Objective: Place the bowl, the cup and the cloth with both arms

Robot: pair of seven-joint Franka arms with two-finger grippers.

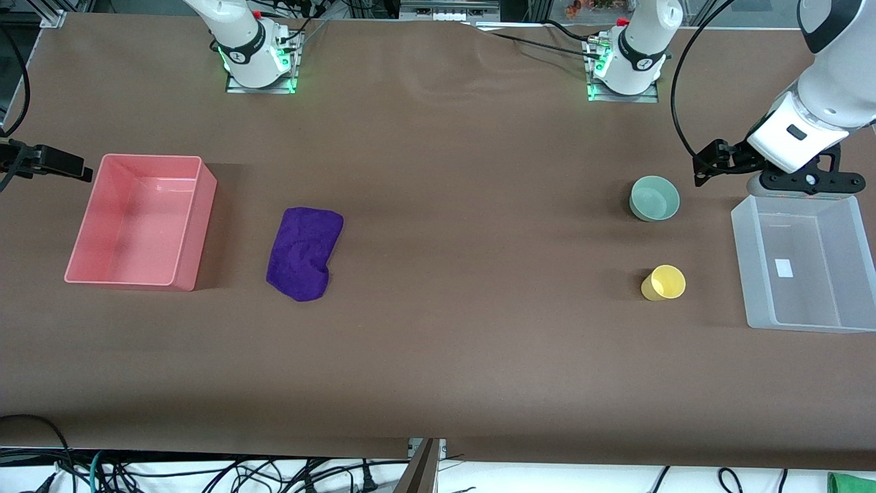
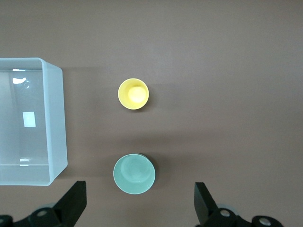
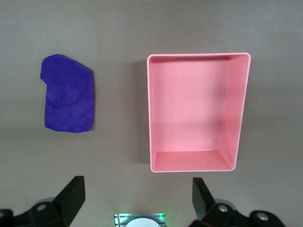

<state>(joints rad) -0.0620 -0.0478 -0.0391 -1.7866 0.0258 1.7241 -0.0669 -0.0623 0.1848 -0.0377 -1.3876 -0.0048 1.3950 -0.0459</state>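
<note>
Table [image 1: 438, 356] with nothing placed yet. Bowl [image 1: 655, 198] and cup [image 1: 663, 283] stand beside the clear bin [image 1: 804, 318]; cloth [image 1: 304, 253] lies beside the pink bin [image 1: 140, 279]. Left gripper [image 2: 139, 208] hangs over the bowl and right gripper [image 3: 137, 203] at the pink bin's end, both spread wide, holding nothing.

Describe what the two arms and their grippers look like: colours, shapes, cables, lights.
Both arms are glossy white with rounded segments and black joint rings. Each stands on a metal base plate lit green, with black cables and a red part beside it. The left gripper is black under a white wrist, a black cable looping above it. The right gripper is black too. In the wrist views, each shows two black wedge-shaped jaws.
</note>
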